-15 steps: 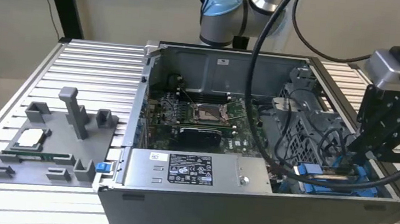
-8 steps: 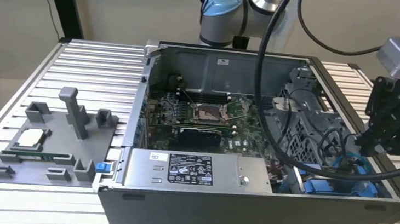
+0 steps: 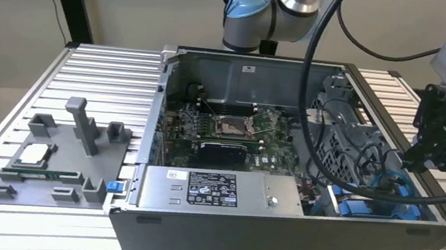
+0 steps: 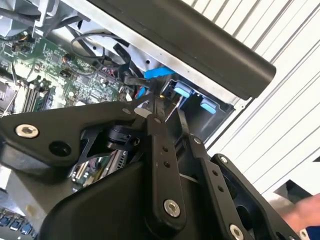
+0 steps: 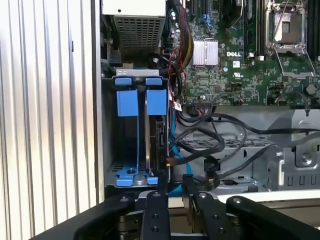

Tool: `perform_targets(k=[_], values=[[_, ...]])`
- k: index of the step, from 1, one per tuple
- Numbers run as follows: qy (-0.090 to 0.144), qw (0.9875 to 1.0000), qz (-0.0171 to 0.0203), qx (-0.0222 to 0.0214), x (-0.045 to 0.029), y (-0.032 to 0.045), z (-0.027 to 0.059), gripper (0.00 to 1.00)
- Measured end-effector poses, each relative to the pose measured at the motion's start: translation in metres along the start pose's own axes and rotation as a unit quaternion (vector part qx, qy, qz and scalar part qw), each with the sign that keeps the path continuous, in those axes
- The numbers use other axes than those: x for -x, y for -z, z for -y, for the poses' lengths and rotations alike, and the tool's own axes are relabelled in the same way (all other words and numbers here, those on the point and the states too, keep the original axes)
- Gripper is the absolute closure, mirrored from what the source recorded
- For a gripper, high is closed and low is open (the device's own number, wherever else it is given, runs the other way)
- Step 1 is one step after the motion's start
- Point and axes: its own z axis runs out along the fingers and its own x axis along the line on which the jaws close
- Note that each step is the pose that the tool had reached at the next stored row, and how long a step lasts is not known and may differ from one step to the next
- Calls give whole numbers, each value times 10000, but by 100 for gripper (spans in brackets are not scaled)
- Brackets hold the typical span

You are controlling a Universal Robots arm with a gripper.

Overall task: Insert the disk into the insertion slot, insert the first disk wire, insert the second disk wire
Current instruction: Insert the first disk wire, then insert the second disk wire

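Observation:
The disk (image 5: 159, 142) stands edge-on in its blue carrier (image 5: 156, 102) inside the insertion slot (image 5: 111, 150), a grey perforated bay in the corner of the computer case (image 3: 278, 235). My gripper (image 5: 175, 182) hangs just behind the disk's rear edge, its black fingers (image 5: 163, 182) open with a gap between them. A blue disk wire (image 5: 173, 150) runs down past the disk's connectors and curves into that gap. In the exterior view the gripper (image 3: 409, 162) sits above the blue carriers (image 3: 360, 207) at the case's right. In the second wrist view the gripper (image 4: 167, 112) points at the bay.
Black cables (image 5: 220, 140) loop beside the bay, one ending in a black plug (image 5: 210, 169). The green motherboard (image 3: 222, 134) and the grey power-supply box (image 3: 204, 191) fill the rest of the case. A grey parts fixture (image 3: 55, 164) lies on the ribbed table at the exterior view's left.

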Motion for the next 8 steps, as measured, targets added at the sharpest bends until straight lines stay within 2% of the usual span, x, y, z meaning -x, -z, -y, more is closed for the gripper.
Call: perform_targets(k=[2, 3, 8], values=[[36, 10000, 38, 4, -1, -7, 9, 0], [54, 10000, 44, 6, -1, -13, 16, 0], [148, 9999, 52, 11, -3, -39, 48, 0]])
